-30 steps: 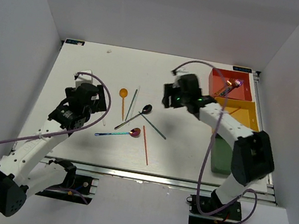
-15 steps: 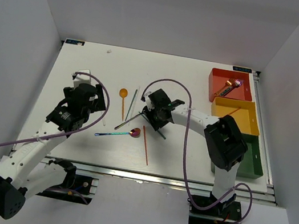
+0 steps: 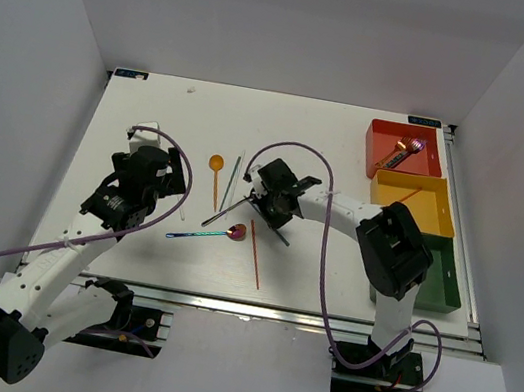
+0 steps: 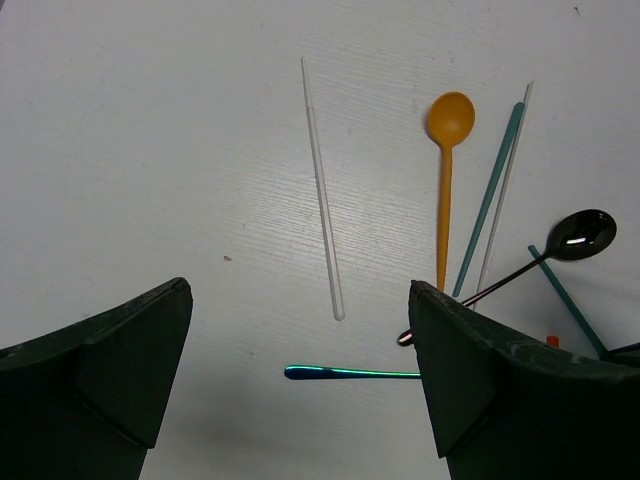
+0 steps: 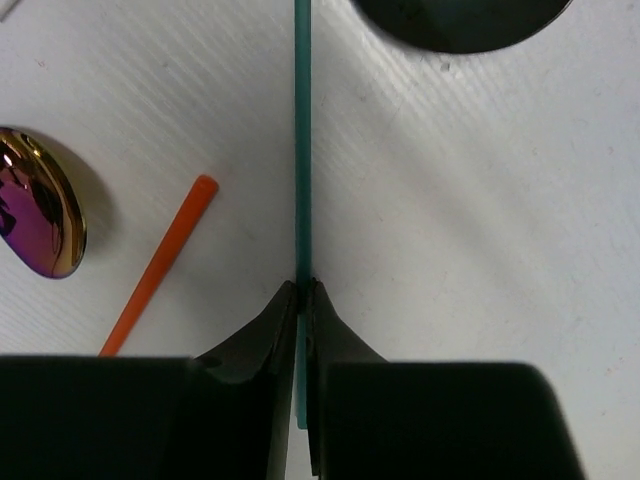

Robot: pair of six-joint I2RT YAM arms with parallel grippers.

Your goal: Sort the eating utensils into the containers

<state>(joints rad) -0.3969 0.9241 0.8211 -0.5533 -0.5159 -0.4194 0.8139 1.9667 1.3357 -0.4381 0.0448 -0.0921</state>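
Note:
In the right wrist view my right gripper (image 5: 302,285) is shut on a teal chopstick (image 5: 302,150) that lies flat on the table. A black spoon (image 5: 460,20), an iridescent spoon (image 5: 40,215) and an orange chopstick (image 5: 160,265) lie close by. From above, the right gripper (image 3: 266,202) is down in the middle of the utensil pile. My left gripper (image 4: 300,290) hangs open over a white chopstick (image 4: 322,190), an orange spoon (image 4: 446,170) and the iridescent spoon's handle (image 4: 350,373). The red tray (image 3: 373,145) holds utensils (image 3: 401,155).
A yellow tray (image 3: 436,215) with an orange stick and a dark green tray (image 3: 445,279) stand in a column below the red one at the right edge. A second teal chopstick (image 4: 490,195) and a pale one (image 4: 505,190) lie beside the orange spoon.
My right arm swung from over the bare table left of the red tray to the utensil pile, came down, and its jaws shut on the teal chopstick. The left arm stayed still.

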